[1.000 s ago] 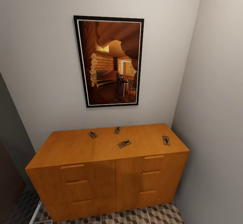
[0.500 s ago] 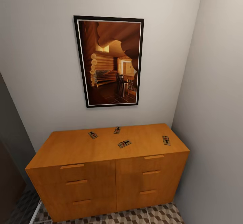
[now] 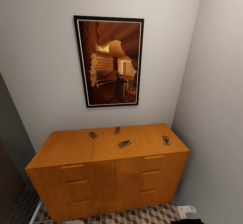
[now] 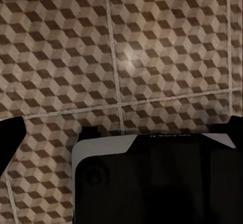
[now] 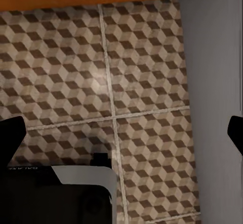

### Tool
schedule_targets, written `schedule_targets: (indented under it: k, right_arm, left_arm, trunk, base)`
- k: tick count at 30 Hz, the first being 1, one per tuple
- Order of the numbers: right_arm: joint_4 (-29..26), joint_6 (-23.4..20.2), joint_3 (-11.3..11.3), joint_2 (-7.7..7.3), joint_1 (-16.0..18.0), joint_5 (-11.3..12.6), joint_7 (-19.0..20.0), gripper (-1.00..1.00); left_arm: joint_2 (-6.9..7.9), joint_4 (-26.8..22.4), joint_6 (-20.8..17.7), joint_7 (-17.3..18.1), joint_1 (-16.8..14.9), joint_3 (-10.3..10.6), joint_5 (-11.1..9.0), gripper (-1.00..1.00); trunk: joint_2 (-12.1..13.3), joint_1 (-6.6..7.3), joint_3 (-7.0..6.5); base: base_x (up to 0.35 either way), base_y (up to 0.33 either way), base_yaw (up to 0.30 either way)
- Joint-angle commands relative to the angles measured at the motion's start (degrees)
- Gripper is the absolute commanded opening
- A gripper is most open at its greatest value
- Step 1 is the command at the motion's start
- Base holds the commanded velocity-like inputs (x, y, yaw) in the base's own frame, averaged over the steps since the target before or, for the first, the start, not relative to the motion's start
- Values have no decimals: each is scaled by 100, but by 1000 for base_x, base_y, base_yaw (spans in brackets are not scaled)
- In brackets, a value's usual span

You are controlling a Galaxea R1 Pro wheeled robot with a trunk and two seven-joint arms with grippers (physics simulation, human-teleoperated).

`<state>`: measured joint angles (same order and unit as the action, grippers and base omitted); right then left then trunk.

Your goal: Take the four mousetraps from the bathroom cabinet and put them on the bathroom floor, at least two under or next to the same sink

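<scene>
A narrow alcove with plain pale grey walls (image 3: 40, 65) closes in on both sides. A tall black-framed picture (image 3: 109, 61) of a log-cabin interior hangs on the back wall. A strip of cube-patterned tile (image 3: 145, 215) with thin grey grout shows below, lit softly from above.

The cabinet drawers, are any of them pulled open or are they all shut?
All shut: the cabinet shows every drawer front flush, and four mousetraps lie flat on its top.
</scene>
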<state>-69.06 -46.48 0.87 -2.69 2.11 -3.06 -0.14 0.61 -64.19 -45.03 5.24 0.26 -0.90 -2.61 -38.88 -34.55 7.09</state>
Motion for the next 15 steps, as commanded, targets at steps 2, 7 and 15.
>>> schedule_targets:
  k: [2,7,15]
  right_arm:
    - [-48,-112,-1,2,118,-28,6,100]
    - [-94,-296,0,4,410,-28,6,100]
    - [-99,-744,-3,26,1163,-20,-3,100]
  left_arm:
    - [0,-248,-198,39,0,-7,-21,100]
    - [0,-738,-486,76,0,-4,-20,100]
    - [-5,-1467,-1018,98,-15,1,-20,100]
  trunk:
    - [-8,-2,9]
    - [-8,-2,9]
    - [-8,-2,9]
  base:
    - [0,0,0]
    - [0,0,0]
    - [0,0,0]
